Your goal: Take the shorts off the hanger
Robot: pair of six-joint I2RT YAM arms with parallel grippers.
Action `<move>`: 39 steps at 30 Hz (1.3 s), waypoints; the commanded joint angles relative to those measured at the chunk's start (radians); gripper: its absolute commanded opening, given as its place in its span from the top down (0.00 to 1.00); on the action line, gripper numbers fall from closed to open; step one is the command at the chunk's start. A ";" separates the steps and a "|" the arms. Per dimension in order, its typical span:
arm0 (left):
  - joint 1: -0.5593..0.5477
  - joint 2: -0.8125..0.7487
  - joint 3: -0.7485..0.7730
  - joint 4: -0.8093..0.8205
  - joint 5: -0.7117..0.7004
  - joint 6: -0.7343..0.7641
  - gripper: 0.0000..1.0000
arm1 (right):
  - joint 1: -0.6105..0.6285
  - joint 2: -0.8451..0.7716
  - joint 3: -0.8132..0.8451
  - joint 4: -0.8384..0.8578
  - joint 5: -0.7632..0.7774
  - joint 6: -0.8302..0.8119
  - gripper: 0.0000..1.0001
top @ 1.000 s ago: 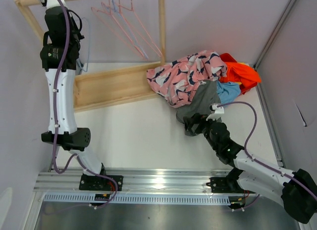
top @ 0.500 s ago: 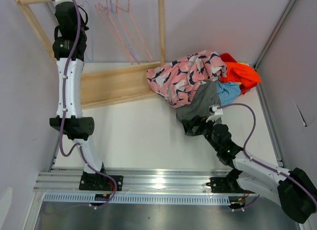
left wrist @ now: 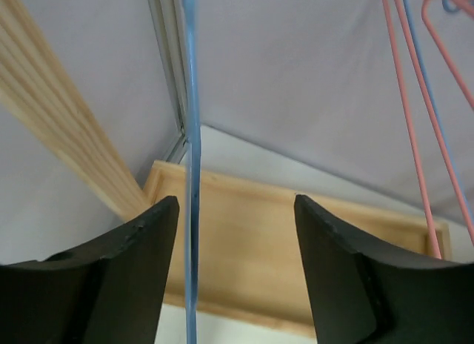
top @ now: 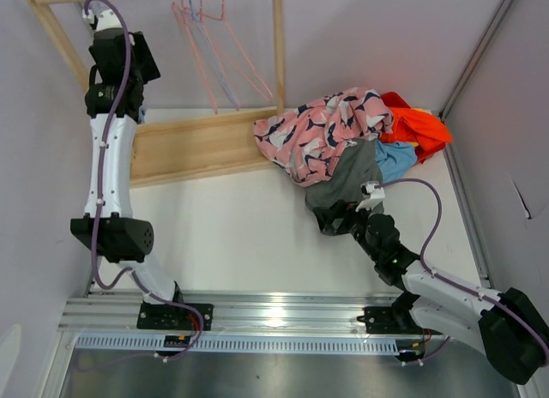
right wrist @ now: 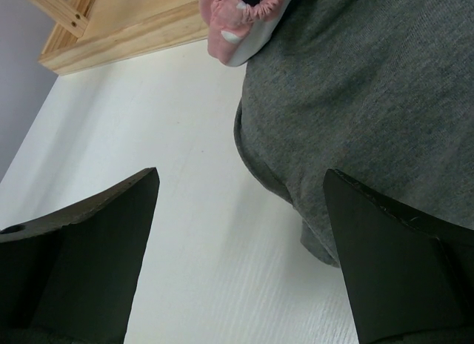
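Left arm [top: 107, 158]: you have it stretched up along the left wall, wrist high beside the wooden rack's [top: 197, 145] top rail
Left gripper [left wrist: 233, 210]: fingers apart; blue hanger [left wrist: 191, 136] wire runs between them, close to the left finger, not clamped
Right arm [top: 429, 282]: low, reaching forward over the table [top: 240, 235]
Right gripper [right wrist: 241, 177]: fingers wide apart at the grey shorts' [right wrist: 355, 84] near edge, nothing held
Shorts location: lying on the table at the near side of the clothes pile [top: 343, 128]
Pink hangers [top: 199, 59]: hanging bare on the rail

The blue hanger [left wrist: 191, 136] runs off top and bottom edges; pink hanger [left wrist: 407, 114] cropped above.
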 commanded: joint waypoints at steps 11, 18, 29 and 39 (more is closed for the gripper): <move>-0.002 -0.671 -0.662 0.012 0.194 -0.026 0.01 | 0.141 -0.157 0.393 -0.457 0.181 -0.072 0.01; -0.004 -1.126 -1.016 0.059 0.325 -0.074 0.01 | 0.200 -0.249 0.818 -0.799 0.230 -0.209 0.01; -0.008 -1.302 -1.067 -0.007 0.366 -0.068 0.01 | 0.200 -0.387 0.975 -0.913 0.186 -0.261 0.01; -0.008 -1.276 -1.056 -0.016 0.349 -0.064 0.01 | 0.200 -0.437 0.942 -0.898 0.212 -0.287 0.01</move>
